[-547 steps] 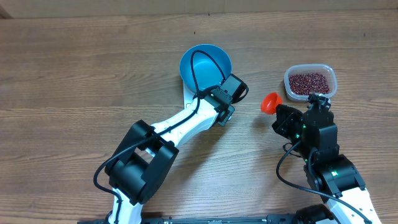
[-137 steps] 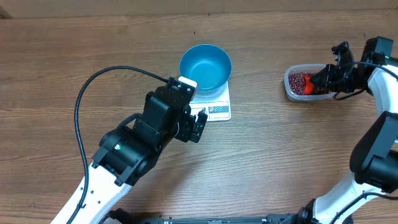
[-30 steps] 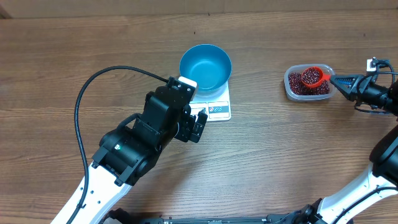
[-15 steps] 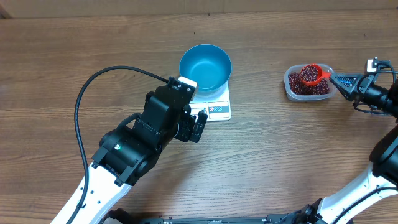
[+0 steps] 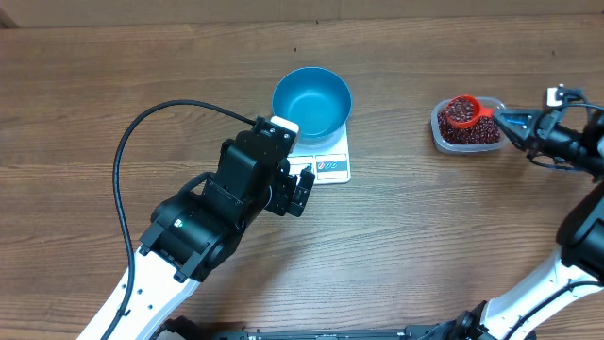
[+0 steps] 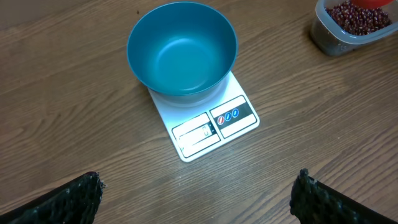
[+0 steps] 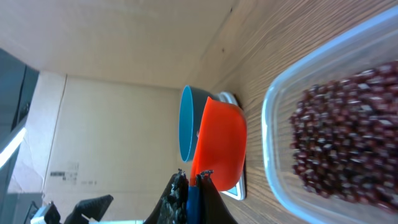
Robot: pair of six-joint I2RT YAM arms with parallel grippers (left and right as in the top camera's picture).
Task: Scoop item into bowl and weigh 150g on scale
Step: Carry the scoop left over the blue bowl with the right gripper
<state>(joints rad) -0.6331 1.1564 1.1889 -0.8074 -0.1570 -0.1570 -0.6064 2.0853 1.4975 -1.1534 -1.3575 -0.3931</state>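
Observation:
The blue bowl [image 5: 312, 102] [image 6: 182, 46] stands empty on the white scale [image 5: 326, 162] [image 6: 211, 121]. A red scoop [image 5: 462, 110] [image 7: 221, 146] heaped with dark red beans hangs level over the clear tub [image 5: 444, 132] [image 7: 273, 124], which holds more beans [image 5: 475, 134] [image 7: 339, 137]. My right gripper [image 5: 502, 119] [image 7: 193, 177] is shut on the scoop's red handle, just right of the tub. The left gripper [image 5: 302, 189] [image 6: 197, 199] is open and holds nothing. It hovers in front of the scale, pointing at it.
The left arm's black cable [image 5: 142, 132] loops over the table to the left of the bowl. The tub [image 6: 348, 28] sits near the table's far right, well apart from the scale. Bare wooden table [image 5: 425, 217] lies between scale and tub.
The right gripper has filled the scoop with beans and now holds it over the tub. The left arm has moved up.

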